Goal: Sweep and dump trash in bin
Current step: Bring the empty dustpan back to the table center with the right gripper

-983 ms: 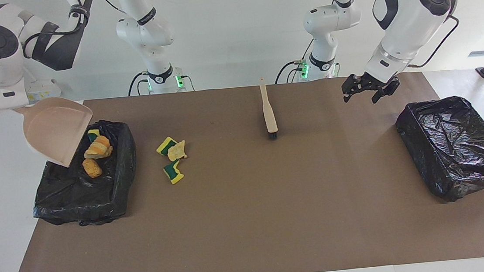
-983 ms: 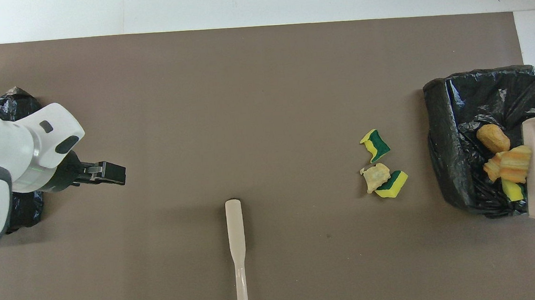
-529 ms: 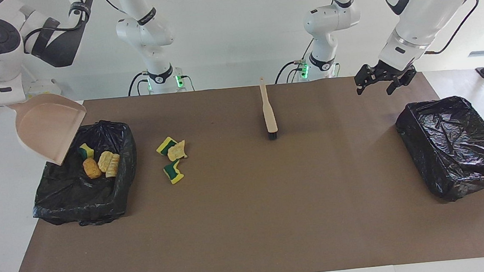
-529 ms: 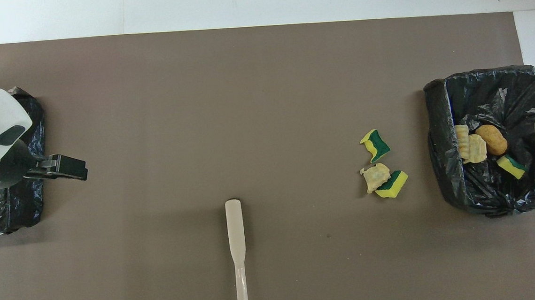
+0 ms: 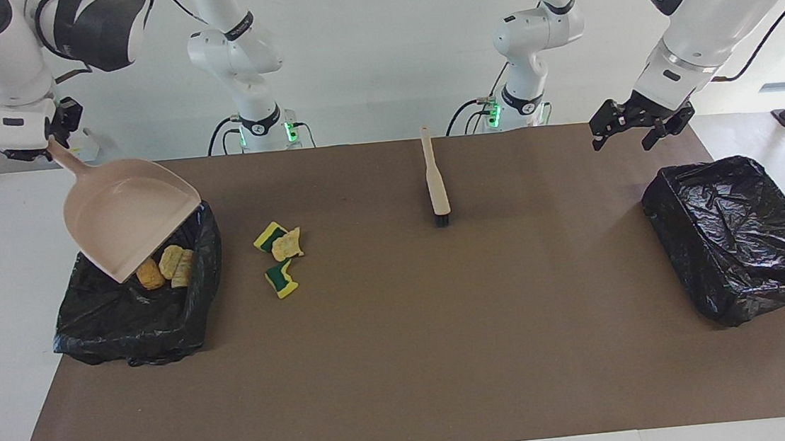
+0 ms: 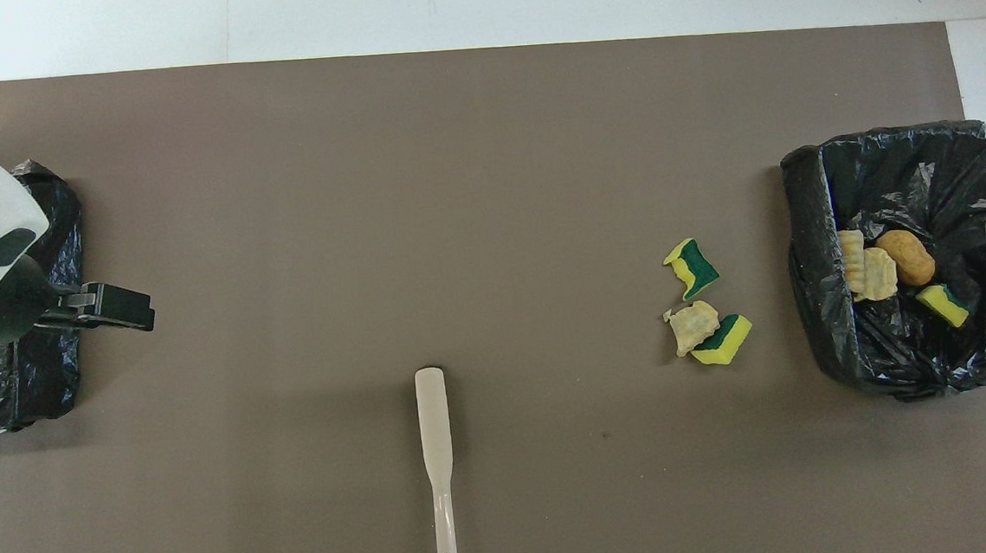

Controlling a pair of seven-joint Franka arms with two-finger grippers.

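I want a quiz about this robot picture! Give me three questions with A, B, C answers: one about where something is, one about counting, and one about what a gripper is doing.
1. Where is the brush?
A. held up in the air
B. lying on the brown mat
C. on the floor

2. How many scraps lie on the mat beside the bin that has trash in it?
A. one
B. six
C. three

3. What is the left gripper doing?
A. open, holding nothing
B. shut on the brush
C. shut on a scrap

Answers:
1 B: the brush lies flat on the mat with no gripper at it.
2 C: two yellow-green sponge pieces and one tan chunk lie there.
3 A: it hangs open over the mat; only the right gripper holds something, the dustpan, by its handle.
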